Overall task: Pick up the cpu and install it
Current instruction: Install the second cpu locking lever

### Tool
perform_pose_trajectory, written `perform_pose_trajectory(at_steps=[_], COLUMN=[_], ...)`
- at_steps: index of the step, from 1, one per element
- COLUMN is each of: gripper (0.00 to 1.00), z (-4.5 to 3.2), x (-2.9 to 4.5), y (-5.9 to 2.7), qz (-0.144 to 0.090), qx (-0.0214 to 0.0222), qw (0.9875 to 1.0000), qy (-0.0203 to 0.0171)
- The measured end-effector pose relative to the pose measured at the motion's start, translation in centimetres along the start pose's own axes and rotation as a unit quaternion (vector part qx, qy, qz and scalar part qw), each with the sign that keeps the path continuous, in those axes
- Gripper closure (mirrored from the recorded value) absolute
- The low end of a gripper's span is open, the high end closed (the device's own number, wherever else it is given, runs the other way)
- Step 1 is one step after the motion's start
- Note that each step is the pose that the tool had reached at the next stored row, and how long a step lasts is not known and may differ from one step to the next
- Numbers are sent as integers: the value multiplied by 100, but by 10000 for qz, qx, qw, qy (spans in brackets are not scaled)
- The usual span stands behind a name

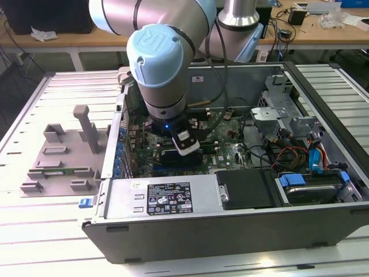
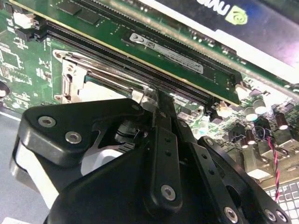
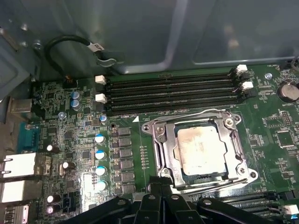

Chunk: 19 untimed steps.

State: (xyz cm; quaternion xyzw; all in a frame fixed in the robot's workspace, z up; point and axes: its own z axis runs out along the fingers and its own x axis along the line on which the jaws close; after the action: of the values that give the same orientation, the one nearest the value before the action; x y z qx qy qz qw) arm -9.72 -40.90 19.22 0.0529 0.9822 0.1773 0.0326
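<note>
The cpu (image 3: 198,150), a small square chip with a dull silver top, lies flat in its socket on the green motherboard (image 3: 149,135), with the metal socket frame (image 3: 161,144) around it. In the second wrist view part of the socket frame (image 2: 88,74) shows just beyond the fingertips. My gripper (image 3: 161,187) hangs low inside the computer case (image 1: 230,231), at the socket's edge and beside the cpu, not over it. Its fingers (image 2: 159,116) stand pressed together with nothing seen between them. In the exterior view the gripper (image 1: 183,151) is deep in the case over the board.
Rows of memory slots (image 3: 173,91) run next to the socket, and a long black card (image 2: 243,18) sits beyond them. A grey plastic tray (image 1: 63,153) with upright posts lies outside the case on the exterior view's left. Drive bays and cables (image 1: 300,144) are on the exterior view's right.
</note>
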Motion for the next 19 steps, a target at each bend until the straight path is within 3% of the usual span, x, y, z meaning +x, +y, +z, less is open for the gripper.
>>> perform_pose_trajectory(at_steps=[3,7,9,10,12,13,14,19], gripper=[89,89,89,89,89,89,89,89], z=[-66,-176,-213,-221,-227,-230,-230,-223], x=[-3,-8,-10,-11,-11,-11,-11,-8], y=[25,67,81,84,86,87,88,105], qz=[33,88,128,155,177,186,192,195], qx=[1,99,262,384,502,599,662,658], qw=[10000,9999,9995,9991,9985,9979,9975,9975], qy=[-13,-46,-81,-108,-132,-148,-159,-160])
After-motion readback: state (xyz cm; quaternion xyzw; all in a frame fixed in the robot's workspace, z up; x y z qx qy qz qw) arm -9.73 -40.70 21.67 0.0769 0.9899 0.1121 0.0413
